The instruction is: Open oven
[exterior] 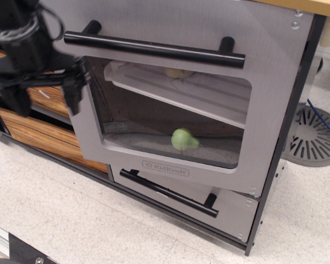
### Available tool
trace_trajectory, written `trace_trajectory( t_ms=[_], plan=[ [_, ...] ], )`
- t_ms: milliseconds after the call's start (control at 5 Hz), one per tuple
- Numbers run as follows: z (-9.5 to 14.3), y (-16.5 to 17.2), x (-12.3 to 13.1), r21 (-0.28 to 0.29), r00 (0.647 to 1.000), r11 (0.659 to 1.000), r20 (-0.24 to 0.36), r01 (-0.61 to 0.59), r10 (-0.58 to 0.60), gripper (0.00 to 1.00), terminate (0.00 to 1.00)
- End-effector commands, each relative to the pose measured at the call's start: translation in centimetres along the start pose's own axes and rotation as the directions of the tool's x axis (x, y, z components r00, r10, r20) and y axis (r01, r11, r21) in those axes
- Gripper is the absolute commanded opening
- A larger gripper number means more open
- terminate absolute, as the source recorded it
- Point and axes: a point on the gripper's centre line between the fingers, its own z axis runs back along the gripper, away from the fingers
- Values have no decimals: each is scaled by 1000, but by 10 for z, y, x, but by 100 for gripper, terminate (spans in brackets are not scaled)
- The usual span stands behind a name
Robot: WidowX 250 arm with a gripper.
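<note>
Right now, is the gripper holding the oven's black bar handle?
No. The gripper sits left of and below the oven's handle, its fingers clear of the bar.

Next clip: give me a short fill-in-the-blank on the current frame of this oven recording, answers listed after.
1. The gripper hangs to the ____ of the oven in the image, holding nothing.
2. Through the oven's window, a ____ pear-shaped toy lies on the oven floor.
3. The logo under the window reads ____.
4. The long bar handle across the top of the oven door is ____ in colour.

Missing words: left; green; KidKraft; black
</note>
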Motion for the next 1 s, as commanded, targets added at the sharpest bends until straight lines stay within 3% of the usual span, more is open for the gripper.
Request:
trace_trajectory(
  t_ms=[0,400,800],
  plan=[
    [11,52,45,37,999,999,47,-19,17,100,0],
    [27,94,90,87,977,977,103,-196,187,100,0],
    [34,93,114,85,930,929,114,-361,351,100,0]
  ],
)
